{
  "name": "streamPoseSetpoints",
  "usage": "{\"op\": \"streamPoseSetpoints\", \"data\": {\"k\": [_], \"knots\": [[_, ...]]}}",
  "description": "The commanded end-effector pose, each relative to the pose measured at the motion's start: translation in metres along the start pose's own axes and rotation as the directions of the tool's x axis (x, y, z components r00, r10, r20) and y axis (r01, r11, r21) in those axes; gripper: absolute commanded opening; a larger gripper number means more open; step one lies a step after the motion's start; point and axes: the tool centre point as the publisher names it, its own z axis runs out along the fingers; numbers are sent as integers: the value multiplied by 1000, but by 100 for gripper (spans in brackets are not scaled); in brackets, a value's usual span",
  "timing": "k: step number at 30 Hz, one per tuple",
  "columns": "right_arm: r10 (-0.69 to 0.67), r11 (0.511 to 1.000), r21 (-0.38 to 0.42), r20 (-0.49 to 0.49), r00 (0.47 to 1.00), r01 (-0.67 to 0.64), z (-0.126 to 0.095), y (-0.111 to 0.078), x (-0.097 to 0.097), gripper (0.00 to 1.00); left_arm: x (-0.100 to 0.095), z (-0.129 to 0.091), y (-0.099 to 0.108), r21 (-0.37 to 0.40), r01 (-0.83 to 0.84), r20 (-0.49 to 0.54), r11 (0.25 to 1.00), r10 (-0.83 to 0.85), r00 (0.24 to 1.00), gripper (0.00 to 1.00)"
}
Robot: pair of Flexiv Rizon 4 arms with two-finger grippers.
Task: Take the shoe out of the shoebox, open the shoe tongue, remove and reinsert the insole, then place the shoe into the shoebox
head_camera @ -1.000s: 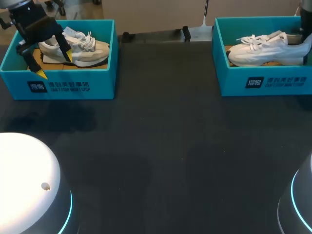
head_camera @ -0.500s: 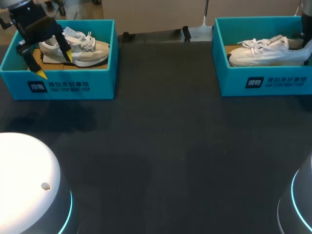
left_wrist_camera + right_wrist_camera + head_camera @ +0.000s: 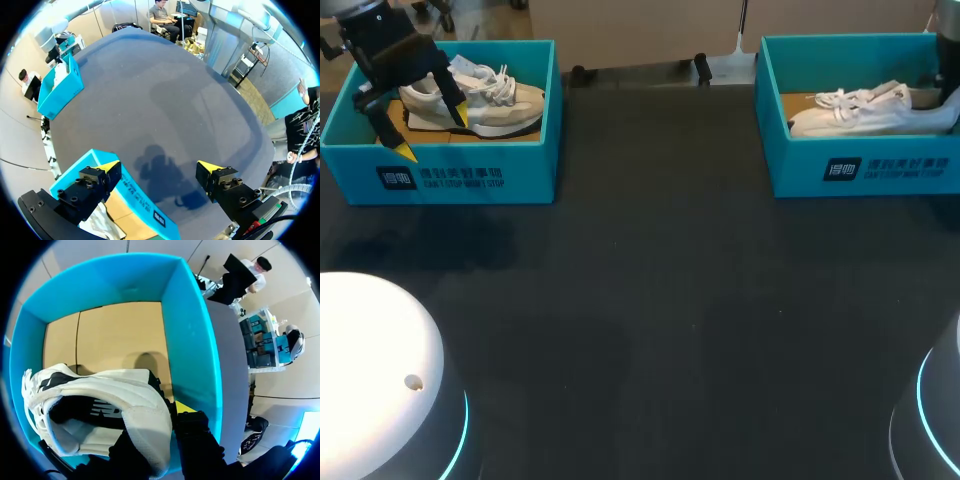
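Note:
A white shoe (image 3: 870,108) lies low in the right teal shoebox (image 3: 860,165), toe toward the table's middle. My right gripper (image 3: 160,415) is shut on its heel collar; in the right wrist view the white shoe (image 3: 100,405) sits just above the tan floor of the shoebox (image 3: 190,315). In the head view only a bit of my right arm (image 3: 948,45) shows at the edge. A beige shoe (image 3: 495,98) rests in the left teal shoebox (image 3: 470,175). My left gripper (image 3: 430,130) hangs open over that box's front left corner, holding nothing; in its own view the left gripper (image 3: 159,167) straddles the box wall (image 3: 145,200).
Both boxes stand along the table's far edge, one at each side. Dark tabletop (image 3: 650,300) stretches between and in front of them. Small black fittings (image 3: 702,68) sit at the back edge between the boxes.
The white shoe has sunk down into the right box with my right gripper still on its heel. My left arm has not moved.

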Motion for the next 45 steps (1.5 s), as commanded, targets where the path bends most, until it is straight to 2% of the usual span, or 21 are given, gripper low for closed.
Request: {"op": "streamPoseSetpoints", "data": {"k": [1, 9, 23, 45], "knots": [[6, 1000, 5, -12, 1000, -6, 5, -7, 1, 0, 1, 0, 0, -3, -1, 0, 1000, 1, 1000, 100], [-18, 1000, 12, -15, 1000, 18, 14, -15, 2, 0, 1, 0, 0, -3, -1, 0, 1000, 1, 1000, 100], [-31, 998, 48, -26, 999, 32, 37, -13, 9, 0, 1, 0, 0, -3, -1, 0, 1000, 1, 1000, 100], [-51, 997, 64, -26, 998, 53, 51, -15, 15, 0, 1, 0, 0, -3, -1, 0, 1000, 1, 1000, 100]]}}
